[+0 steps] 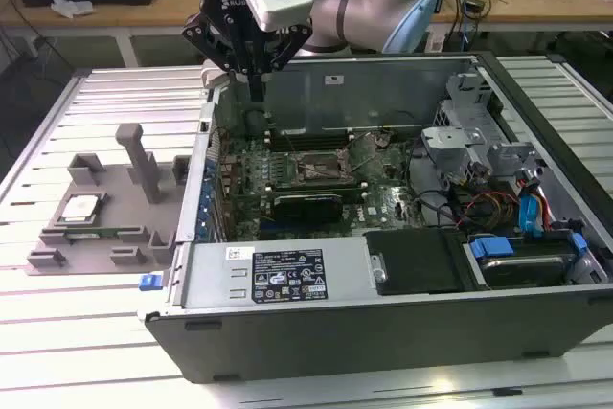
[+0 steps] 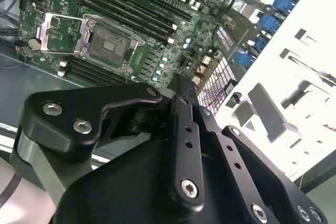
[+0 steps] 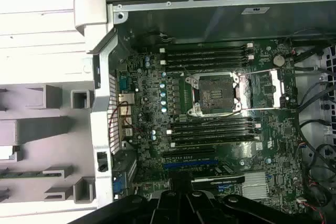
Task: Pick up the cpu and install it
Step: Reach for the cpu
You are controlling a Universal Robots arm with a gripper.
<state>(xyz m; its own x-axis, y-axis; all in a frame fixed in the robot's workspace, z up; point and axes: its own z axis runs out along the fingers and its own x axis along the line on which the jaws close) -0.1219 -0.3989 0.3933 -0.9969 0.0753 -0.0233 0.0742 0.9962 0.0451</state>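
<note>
Right under the lens in both wrist views you have the black linkages of the end effector (image 2: 177, 83), and its fingers look drawn together with nothing between them. In the exterior view it hangs over the open computer case (image 1: 287, 318), just inside the wall on the exterior view's left, above the motherboard (image 3: 157, 108) and clear of it.

The cpu (image 1: 81, 208) is not in your grip. It lies flat in a recess of the grey fixture (image 1: 110, 179) on the slatted bench (image 1: 115, 93), outside the case on the exterior view's left and well apart from the end effector.

The socket (image 3: 215, 94) looks empty, and its retention frame (image 3: 265, 88) is swung back beside it, so the board seems ready to take the chip.

I judge you to be in the pick-up step, with no grasp made yet. Taking the cpu would call for spread fingers, a square approach over the fixture, and a hold on the chip's thin edges. The fixture's upright posts stand near the recess, so you have little room there
</note>
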